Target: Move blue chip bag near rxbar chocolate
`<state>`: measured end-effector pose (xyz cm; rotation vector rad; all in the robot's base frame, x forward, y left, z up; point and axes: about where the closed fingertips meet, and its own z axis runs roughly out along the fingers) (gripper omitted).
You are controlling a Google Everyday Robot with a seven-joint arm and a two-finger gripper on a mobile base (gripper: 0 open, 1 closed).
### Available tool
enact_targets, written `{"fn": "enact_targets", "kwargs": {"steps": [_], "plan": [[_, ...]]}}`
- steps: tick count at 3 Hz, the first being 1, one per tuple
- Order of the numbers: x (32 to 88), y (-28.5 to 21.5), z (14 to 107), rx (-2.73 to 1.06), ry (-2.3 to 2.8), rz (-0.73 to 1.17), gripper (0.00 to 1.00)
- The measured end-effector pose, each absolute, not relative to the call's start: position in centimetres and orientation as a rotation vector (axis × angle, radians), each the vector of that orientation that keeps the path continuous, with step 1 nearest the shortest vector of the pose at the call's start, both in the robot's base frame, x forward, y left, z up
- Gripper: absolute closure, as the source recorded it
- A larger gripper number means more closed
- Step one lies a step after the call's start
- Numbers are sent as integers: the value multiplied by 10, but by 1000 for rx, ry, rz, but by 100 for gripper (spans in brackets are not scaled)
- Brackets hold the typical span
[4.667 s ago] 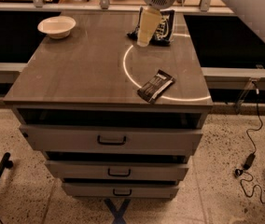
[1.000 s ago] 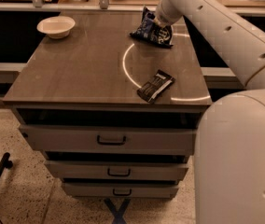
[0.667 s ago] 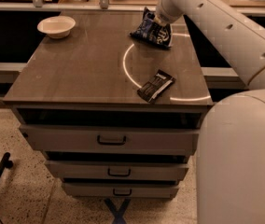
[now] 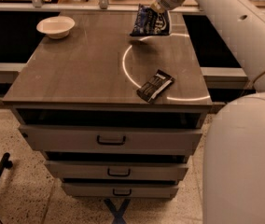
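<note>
The blue chip bag is a crinkled dark-blue bag at the far right of the cabinet top, hanging just above the surface with a shadow under it. My gripper is at the bag's top edge and is shut on it. The white arm runs from there down the right side of the view. The rxbar chocolate is a slim dark bar lying flat and slanted near the front right of the top, well apart from the bag.
A white bowl stands at the far left corner of the wooden cabinet top. A white arc is marked on the top between bag and bar. Drawers face front. A shelf with objects runs behind.
The bag has risen off the cabinet top in my gripper and now hangs slightly higher. The bar and bowl have not moved.
</note>
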<state>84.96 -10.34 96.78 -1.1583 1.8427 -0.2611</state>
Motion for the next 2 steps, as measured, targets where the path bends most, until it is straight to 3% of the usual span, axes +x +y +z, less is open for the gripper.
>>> {"fn": "enact_targets", "kwargs": {"steps": [2], "plan": [[802, -87, 1012, -1223, 1849, -90, 100]]}}
